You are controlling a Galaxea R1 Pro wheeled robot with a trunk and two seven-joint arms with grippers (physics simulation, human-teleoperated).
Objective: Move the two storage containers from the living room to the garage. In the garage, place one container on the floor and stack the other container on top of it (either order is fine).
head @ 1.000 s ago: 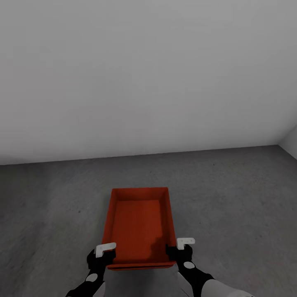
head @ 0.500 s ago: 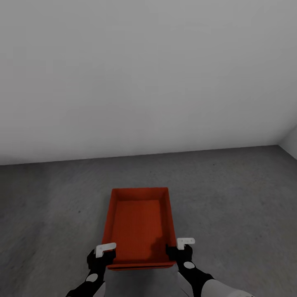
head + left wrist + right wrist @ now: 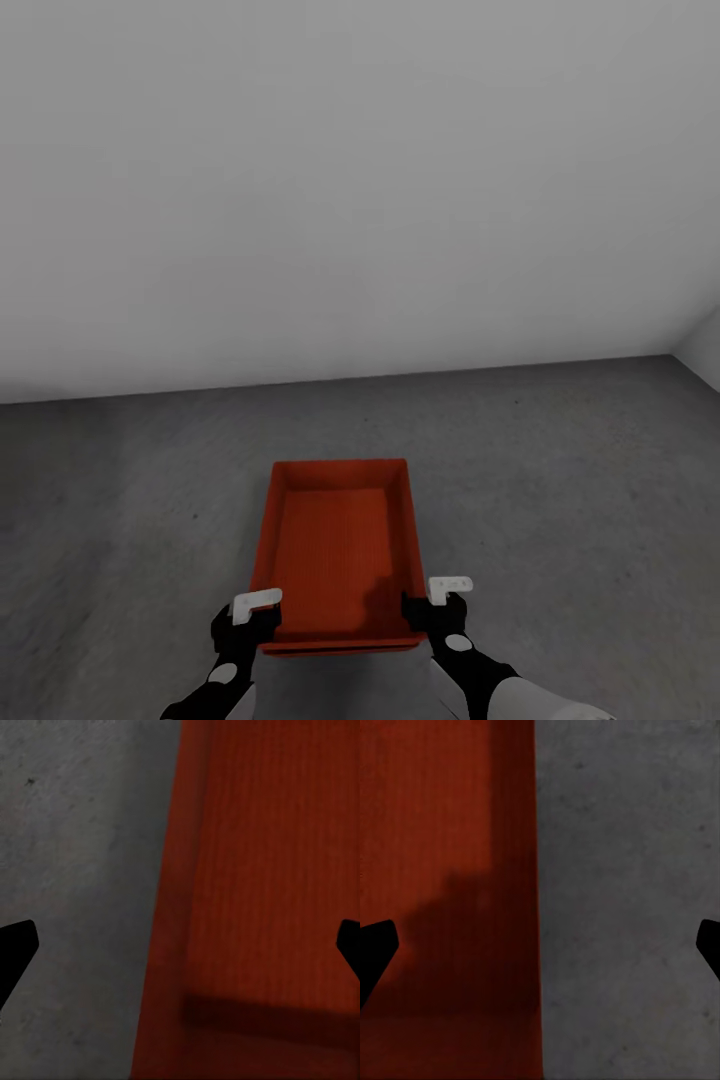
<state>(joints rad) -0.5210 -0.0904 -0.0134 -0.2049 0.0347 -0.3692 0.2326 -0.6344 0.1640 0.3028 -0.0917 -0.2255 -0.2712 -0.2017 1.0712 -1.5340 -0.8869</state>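
Concrete floor (image 3: 560, 470) under container (image 3: 340, 550); left hand (image 3: 258, 612), right hand (image 3: 432, 600) released astride walls.

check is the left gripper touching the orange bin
Apart: in the left wrist view the left gripper straddles the bin wall, fingertips wide on either side.

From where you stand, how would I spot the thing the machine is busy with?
Find the pale grey wall and the dark grey floor below it. Near the robot sits an open-topped orange-red storage container, between the left gripper and right gripper. It is the lone bright-coloured object.
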